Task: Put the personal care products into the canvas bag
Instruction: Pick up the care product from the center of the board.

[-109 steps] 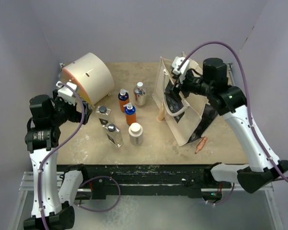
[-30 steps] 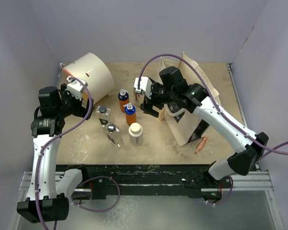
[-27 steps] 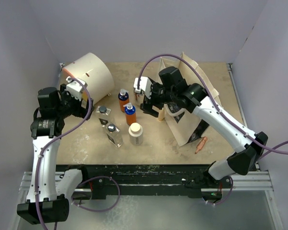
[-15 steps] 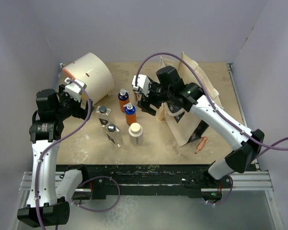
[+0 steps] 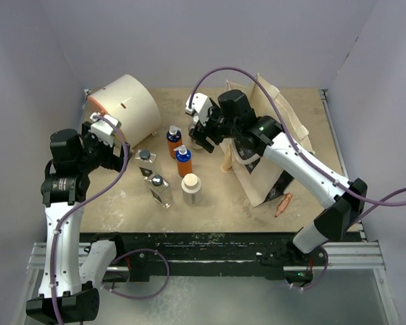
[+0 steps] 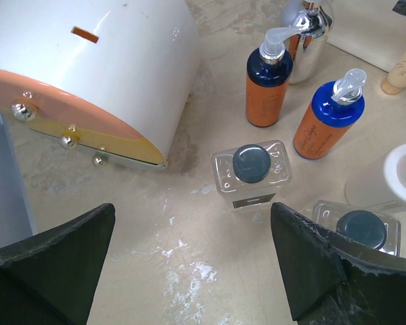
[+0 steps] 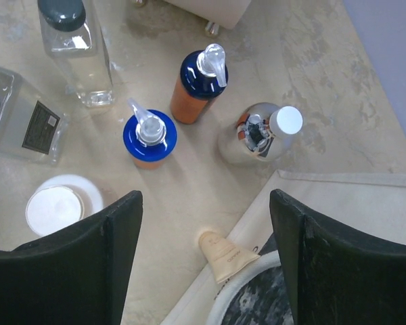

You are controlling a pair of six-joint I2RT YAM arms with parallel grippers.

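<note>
**Right tool spread above the silver bottle, all six bottles outside the bag**

The right tool [image 7: 204, 203] hung with its jaws spread wide and nothing between them, above the silver bottle [image 7: 254, 139]. From overhead the tool covered that bottle almost wholly, and the right arm hid part of the mouth of the canvas bag [image 5: 260, 184]. The left tool [image 6: 193, 217] was likewise spread and empty, held left of the bottles and beside the drum [image 5: 125, 108]. In its wrist view one finger cut across the nearer of the clear bottles [image 6: 252, 172], and the cream-white bottle [image 5: 191, 189] ran off the frame edge.

A few seconds before, the right tool had been up at the bag's mouth. Over the last second it had crept from beside the wooden cone [image 7: 223, 254] back toward the silver bottle. The left arm had drifted slightly outward, and no bottle had moved.

The silver bottle stood upright on the tabletop [image 7: 189, 189], mirror-bright with a round white cap, just beside the bag's edge. The orange bottles [image 7: 199, 84] had blue shoulders and pale spouts. The bag stood right of the group, beige, its dark printed panel facing them, with the cone at its foot
</note>
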